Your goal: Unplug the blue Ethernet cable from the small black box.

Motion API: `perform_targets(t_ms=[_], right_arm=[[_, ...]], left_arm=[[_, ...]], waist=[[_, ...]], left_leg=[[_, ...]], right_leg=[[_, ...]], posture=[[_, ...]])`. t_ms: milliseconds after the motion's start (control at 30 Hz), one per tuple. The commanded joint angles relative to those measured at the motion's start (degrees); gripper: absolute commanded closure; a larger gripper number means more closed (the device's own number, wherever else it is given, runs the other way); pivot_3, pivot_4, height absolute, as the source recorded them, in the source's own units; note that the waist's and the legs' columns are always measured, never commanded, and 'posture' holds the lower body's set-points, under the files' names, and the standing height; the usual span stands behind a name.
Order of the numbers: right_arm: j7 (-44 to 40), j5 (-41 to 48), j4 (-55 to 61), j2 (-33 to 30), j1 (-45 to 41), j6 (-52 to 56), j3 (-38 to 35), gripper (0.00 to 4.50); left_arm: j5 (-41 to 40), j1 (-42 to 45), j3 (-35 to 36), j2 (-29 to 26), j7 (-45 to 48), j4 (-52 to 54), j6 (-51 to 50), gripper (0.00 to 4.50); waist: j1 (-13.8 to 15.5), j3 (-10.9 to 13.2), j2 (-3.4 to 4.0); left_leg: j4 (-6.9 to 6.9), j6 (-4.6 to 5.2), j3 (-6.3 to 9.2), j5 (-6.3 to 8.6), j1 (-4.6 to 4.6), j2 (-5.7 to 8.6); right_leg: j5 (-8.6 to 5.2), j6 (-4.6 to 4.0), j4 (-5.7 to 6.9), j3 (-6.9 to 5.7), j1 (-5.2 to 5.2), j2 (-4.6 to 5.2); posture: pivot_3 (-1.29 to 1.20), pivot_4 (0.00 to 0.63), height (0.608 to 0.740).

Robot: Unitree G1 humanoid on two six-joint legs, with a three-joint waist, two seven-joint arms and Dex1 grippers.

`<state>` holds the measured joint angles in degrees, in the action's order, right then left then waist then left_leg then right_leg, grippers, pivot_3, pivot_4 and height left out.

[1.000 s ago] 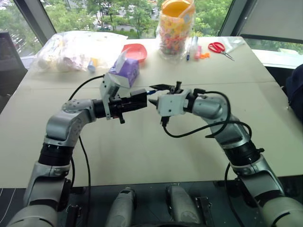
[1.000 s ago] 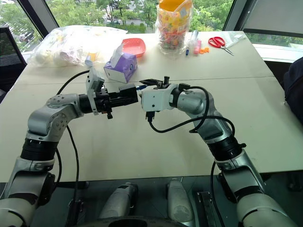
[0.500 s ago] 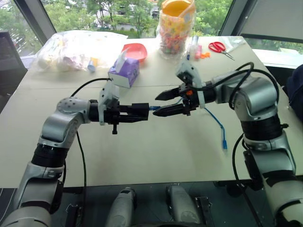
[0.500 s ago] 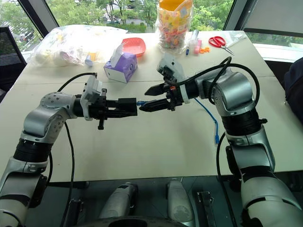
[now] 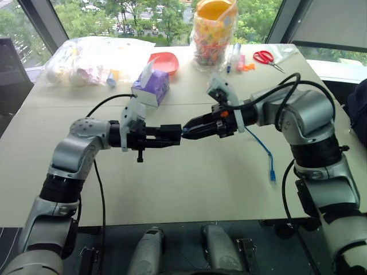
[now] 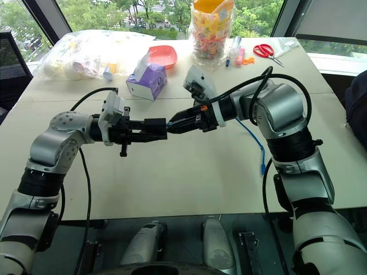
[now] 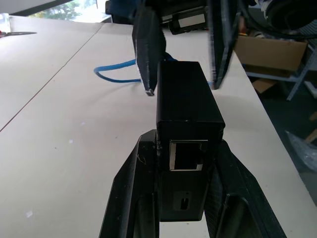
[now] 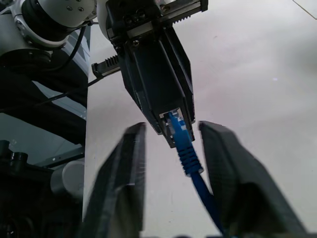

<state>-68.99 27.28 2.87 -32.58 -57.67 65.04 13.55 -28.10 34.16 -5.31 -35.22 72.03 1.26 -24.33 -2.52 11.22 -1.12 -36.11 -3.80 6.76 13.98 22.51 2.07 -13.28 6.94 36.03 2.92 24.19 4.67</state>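
Above the desk point(image 5: 172, 189), the left claw point(image 7: 188, 153) pinches the small black box point(image 7: 187, 106); the right claw point(image 8: 171, 153), spread, straddles the blue Ethernet cable point(image 8: 185, 148) plug seated in its port. Best practice: squeeze the plug, pull straight out.

Bare table point(image 5: 189, 183) under both arms, purple tissue box point(image 5: 151, 87) just behind the left arm, clutter along far edge

Head stereo overhead; close wrist views
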Motion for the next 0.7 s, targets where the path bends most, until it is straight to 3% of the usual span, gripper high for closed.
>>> perform_targets(t_ms=[33,233,333,400,700], right_arm=[[0.19,1.14,1.53,-0.62,-1.58,-0.85,0.13,2.62],[0.13,1.39,1.56,-1.08,-1.86,-1.33,0.89,2.62],[0.11,1.44,1.53,-1.37,-1.92,-1.66,1.2,3.53],[-0.04,1.39,1.58,-1.68,-1.96,-1.92,1.49,4.48],[-0.84,1.71,1.54,-2.47,-2.17,-2.65,2.55,4.48]], left_arm=[[-0.2,1.17,0.88,0.17,-0.28,1.44,0.9,3.98],[0.07,0.96,0.73,0.46,-0.13,1.5,1.09,3.98],[0.22,0.72,0.62,0.34,0.02,1.66,1.18,3.98],[0.32,0.47,0.53,0.11,0.32,1.86,1.22,3.98],[0.36,0.1,0.37,-0.56,1.27,2.33,1.15,3.98]], waist=[[-0.02,0.0,0.0],[-0.01,0.0,0.0],[0.0,0.0,0.0],[0.0,0.0,0.0],[-0.01,0.0,0.0]], left_leg=[[0.0,0.0,0.0,0.0,0.0,0.0],[0.0,0.0,0.0,0.0,0.0,0.0],[0.0,0.0,0.0,0.0,0.0,0.0],[0.0,0.0,0.0,0.0,0.0,0.0],[0.0,0.0,-0.01,0.0,0.0,0.0]], right_leg=[[0.0,0.0,0.0,0.0,0.0,0.0],[0.0,0.0,0.0,0.0,0.01,0.0],[0.0,0.0,0.0,0.0,0.01,0.0],[0.0,0.0,0.0,0.0,0.01,0.0],[0.0,0.0,0.0,0.0,0.01,0.0]], posture=[[0.0,0.15,0.74],[0.0,0.15,0.74],[0.0,0.15,0.74],[0.0,0.15,0.74],[0.0,0.15,0.74]])
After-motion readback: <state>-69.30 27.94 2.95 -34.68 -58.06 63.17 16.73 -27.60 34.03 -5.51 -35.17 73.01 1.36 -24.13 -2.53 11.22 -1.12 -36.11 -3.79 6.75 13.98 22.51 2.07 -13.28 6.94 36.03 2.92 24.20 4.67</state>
